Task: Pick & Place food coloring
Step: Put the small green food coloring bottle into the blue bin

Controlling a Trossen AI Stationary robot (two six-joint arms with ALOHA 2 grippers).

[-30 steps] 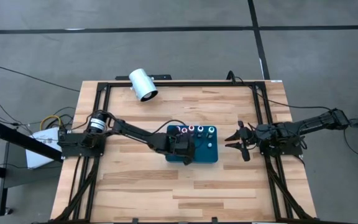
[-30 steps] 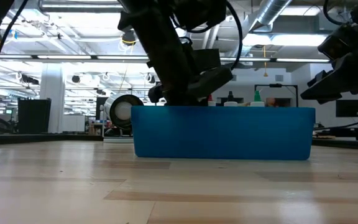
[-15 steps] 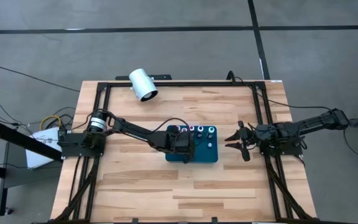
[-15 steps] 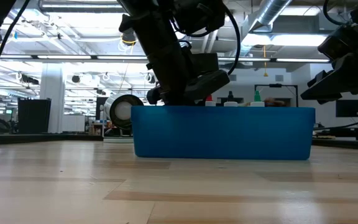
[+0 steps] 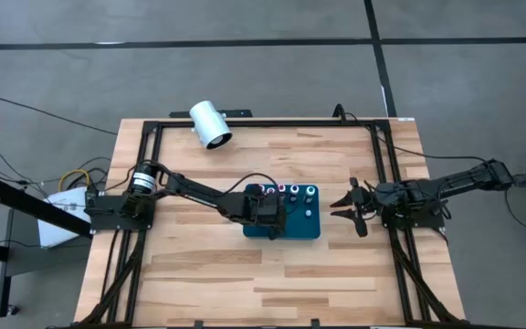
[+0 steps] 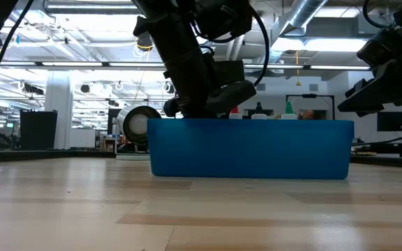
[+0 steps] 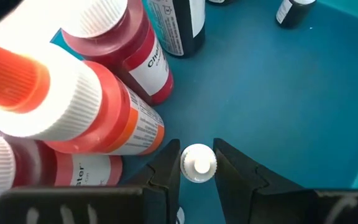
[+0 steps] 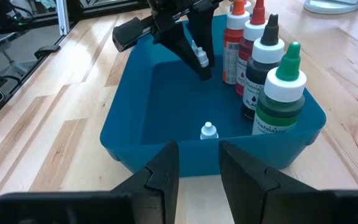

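Note:
A blue tray (image 5: 312, 229) sits mid-table. Larger dye bottles (image 8: 277, 99) stand in a row along its far wall. My left gripper (image 7: 197, 158) reaches into the tray's left part (image 5: 270, 217) and is shut on a tiny white-capped dropper bottle (image 7: 199, 164), which also shows in the right wrist view (image 8: 200, 57). A second tiny white bottle (image 8: 208, 130) stands upright on the tray floor near the right wall. My right gripper (image 5: 349, 209) waits open just right of the tray, touching nothing. My left gripper pinches the tiny bottle between its two fingertips (image 7: 166, 168), at the white cap end (image 7: 194, 163). The fingers (image 8: 190, 42) come slanting down from above. The bottle sits at their free ends, lifted clear of the tray floor.
A large white cylinder (image 5: 210, 124) lies near the table's far left edge. The red and orange bottles (image 7: 114, 118) stand close beside my left fingers. Black rails (image 5: 263, 124) frame the table. Bare wood lies on the tray's near side (image 5: 272, 274).
My left gripper has shifted very slightly over the tray's left part, still shut on the tiny bottle. The right arm has kept still.

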